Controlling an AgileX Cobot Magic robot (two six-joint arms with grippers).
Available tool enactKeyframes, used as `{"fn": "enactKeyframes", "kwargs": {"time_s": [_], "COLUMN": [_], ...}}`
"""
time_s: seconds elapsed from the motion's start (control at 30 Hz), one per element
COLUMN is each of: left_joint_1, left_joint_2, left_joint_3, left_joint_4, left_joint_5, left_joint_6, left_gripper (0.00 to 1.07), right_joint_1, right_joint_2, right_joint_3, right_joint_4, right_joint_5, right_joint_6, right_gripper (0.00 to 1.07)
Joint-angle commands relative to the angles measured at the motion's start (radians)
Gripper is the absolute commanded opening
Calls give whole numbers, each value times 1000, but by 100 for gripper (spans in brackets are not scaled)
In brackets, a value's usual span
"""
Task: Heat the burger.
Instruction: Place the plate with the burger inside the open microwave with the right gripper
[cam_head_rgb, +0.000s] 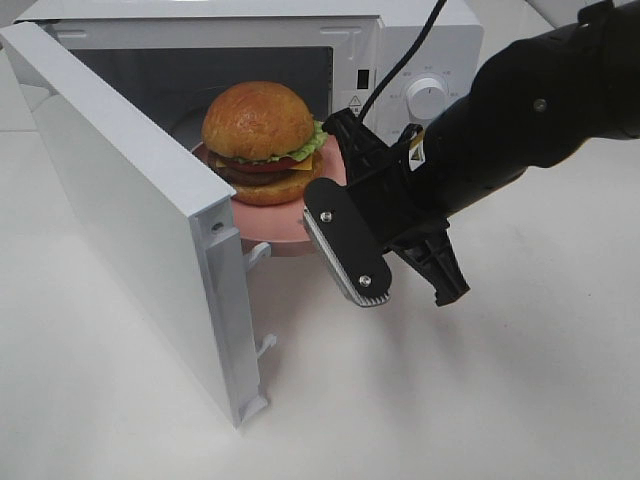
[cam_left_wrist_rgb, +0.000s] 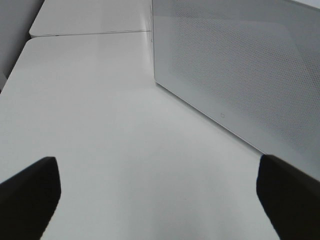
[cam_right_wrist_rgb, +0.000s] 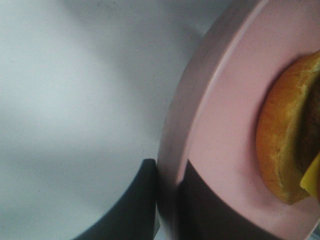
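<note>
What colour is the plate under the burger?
Pink; the plate shows best in the right wrist view.

the microwave (cam_head_rgb: 420, 30) is set at the far middle of the table (cam_head_rgb: 500, 400), with its door (cam_head_rgb: 130, 220) swung out toward the near left. the plate (cam_head_rgb: 270, 225) is lodged in the opening, partly jutting out on the near side, and the burger (cam_head_rgb: 262, 140) is seated on it. the plate's near right rim is pinched by the right gripper (cam_head_rgb: 322, 205). the dial (cam_head_rgb: 429, 98) is placed right of the opening. the left gripper (cam_left_wrist_rgb: 160, 200) is held over the table, left of the door's outer face.
</note>
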Motion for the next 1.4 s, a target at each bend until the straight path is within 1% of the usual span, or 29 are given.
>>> {"fn": "enactKeyframes", "kwargs": {"time_s": [0.03, 0.1, 0.17, 0.27, 0.33, 0.43, 0.63, 0.7, 1.03, 1.07, 1.17, 1.23, 1.33, 1.4], "left_joint_1": [1, 1, 1, 1, 1, 1, 1, 1, 1, 1, 1, 1, 1, 1], "left_joint_2": [-18, -18, -18, -18, -18, -18, -18, -18, -18, -18, -18, -18, -18, -18], "left_joint_3": [3, 3, 3, 3, 3, 3, 3, 3, 3, 3, 3, 3, 3, 3], "left_joint_4": [3, 3, 3, 3, 3, 3, 3, 3, 3, 3, 3, 3, 3, 3], "left_joint_5": [-9, -9, -9, -9, -9, -9, -9, -9, -9, -9, -9, -9, -9, -9], "left_joint_6": [0, 0, 0, 0, 0, 0, 0, 0, 0, 0, 0, 0, 0, 0], "left_gripper": [100, 100, 100, 100, 100, 100, 100, 100, 100, 100, 100, 100, 100, 100], "right_joint_1": [-2, -2, -2, -2, -2, -2, -2, -2, -2, -2, -2, -2, -2, -2], "right_joint_2": [23, 30, 63, 67, 97, 106, 153, 191, 268, 285, 292, 331, 340, 374], "right_joint_3": [-57, -68, -105, -113, -149, -155, -204, -244, -334, -353, -363, -409, -421, -464], "right_joint_4": [3, 3, 3, 3, 2, 2, 2, 2, -2, -11, -23, -60, -70, -90], "right_joint_5": [-66, -66, -66, -67, -68, -68, -68, -67, -60, -59, -59, -58, -58, -47], "right_joint_6": [10, 10, 24, 24, 25, 25, 29, 31, 47, 64, 76, 132, 141, 167], "right_gripper": [0, 0, 0, 0, 0, 0, 0, 0, 0, 0, 0, 0, 0, 0]}}
